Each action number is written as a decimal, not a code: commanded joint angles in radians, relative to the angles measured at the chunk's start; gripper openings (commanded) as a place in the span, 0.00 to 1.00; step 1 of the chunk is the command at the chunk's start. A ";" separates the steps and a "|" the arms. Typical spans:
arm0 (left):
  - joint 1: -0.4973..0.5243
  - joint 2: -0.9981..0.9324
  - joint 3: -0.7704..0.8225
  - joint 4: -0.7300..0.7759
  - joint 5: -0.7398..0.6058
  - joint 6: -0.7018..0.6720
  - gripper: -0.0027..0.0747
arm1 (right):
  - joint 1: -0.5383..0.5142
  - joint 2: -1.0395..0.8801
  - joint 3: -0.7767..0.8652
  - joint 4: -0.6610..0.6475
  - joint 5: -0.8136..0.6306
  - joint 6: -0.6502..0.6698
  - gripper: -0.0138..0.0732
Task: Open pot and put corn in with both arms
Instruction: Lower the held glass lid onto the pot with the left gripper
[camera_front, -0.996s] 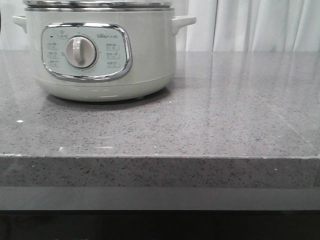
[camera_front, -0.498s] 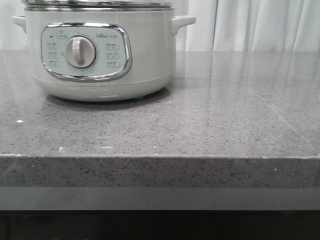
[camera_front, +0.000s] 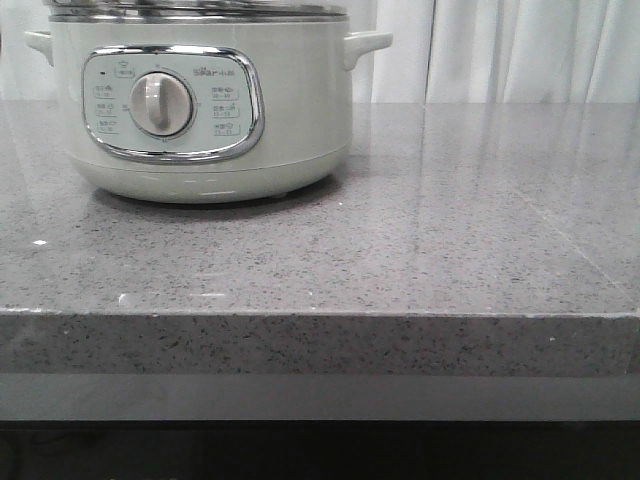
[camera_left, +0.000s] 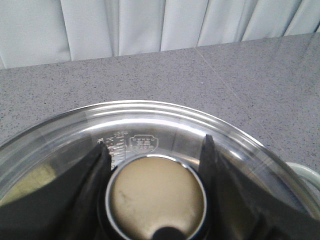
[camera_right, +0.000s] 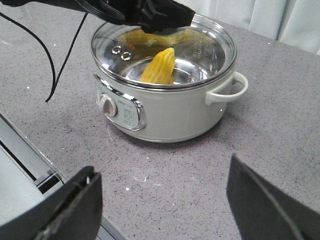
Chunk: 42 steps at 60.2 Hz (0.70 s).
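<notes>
The pale grey-green pot (camera_front: 300, 120) stands at the table's back left, dial facing front. Its glass lid (camera_right: 210, 45) lies on the steel rim. The yellow corn (camera_right: 159, 67) lies inside the pot and shows through the glass. My left gripper (camera_left: 155, 145) is over the lid, and its black fingers (camera_left: 95, 170) press both sides of the round lid knob (camera_left: 157, 195). It also shows in the right wrist view (camera_right: 150, 15). My right gripper (camera_right: 160, 200) is open and empty, above the bare table in front of the pot.
The grey speckled stone table (camera_front: 450, 230) runs right of the pot to a front edge (camera_front: 320, 315). White curtains (camera_front: 520, 50) hang behind. A black cable (camera_right: 60, 65) hangs from my left arm beside the pot.
</notes>
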 joint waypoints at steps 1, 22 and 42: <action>-0.011 -0.055 -0.035 -0.004 -0.074 -0.013 0.47 | -0.004 -0.008 -0.025 -0.007 -0.078 0.000 0.78; -0.005 -0.055 -0.037 0.005 -0.074 -0.013 0.70 | -0.004 -0.008 -0.025 -0.007 -0.078 0.000 0.78; -0.004 -0.132 -0.098 0.043 0.017 -0.013 0.70 | -0.004 -0.008 -0.025 -0.007 -0.078 0.000 0.78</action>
